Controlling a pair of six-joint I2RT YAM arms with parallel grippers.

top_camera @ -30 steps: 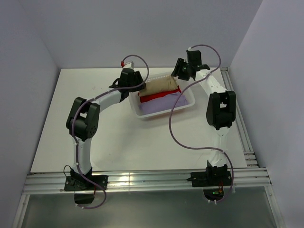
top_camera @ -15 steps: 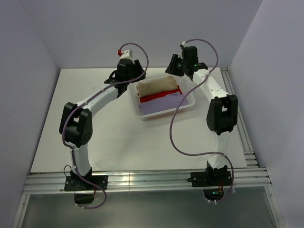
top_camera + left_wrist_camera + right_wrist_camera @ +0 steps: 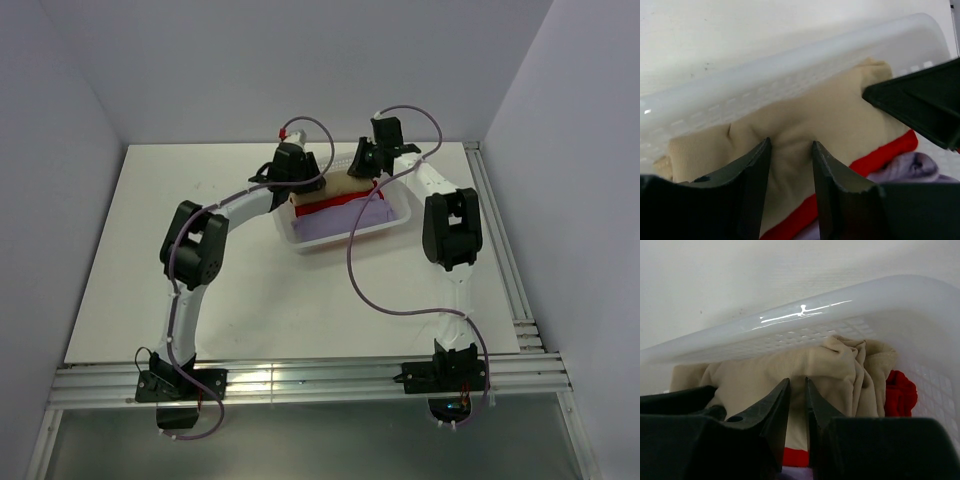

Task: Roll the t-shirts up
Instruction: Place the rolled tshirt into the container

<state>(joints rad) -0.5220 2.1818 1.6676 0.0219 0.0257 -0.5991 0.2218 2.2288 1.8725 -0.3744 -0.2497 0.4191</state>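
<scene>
The white lattice basket point(image 3: 400, 214) sits toward the far side of the white surface point(image 3: 230, 290), and all three t-shirts lie inside it. The tan t-shirt point(image 3: 840, 110) is bundled along the far wall. The red t-shirt point(image 3: 885, 152) shows as a strip against its near edge, and the lavender t-shirt point(image 3: 915, 167) fills the near part.

Both arms reach into the far end of the basket, one from each side, and they crowd each other there. In the left wrist view the other arm's dark finger housing juts in from the right, close over the tan cloth.

The left fingers point(image 3: 790, 145) stand partly apart with their tips pressed into the tan t-shirt, which creases around them. Tan cloth fills the gap, but I cannot tell whether it is actually pinched.

The right fingers point(image 3: 797, 385) are drawn in to a narrow slit over the same tan bundle, near its crumpled end. Here too I cannot tell whether any cloth is caught between them.

The basket's far wall rises just behind the bundle in both wrist views, leaving little room beyond the fingertips. Purple cables point(image 3: 352, 270) loop from each arm, the right one hanging across the surface in front of the basket
</scene>
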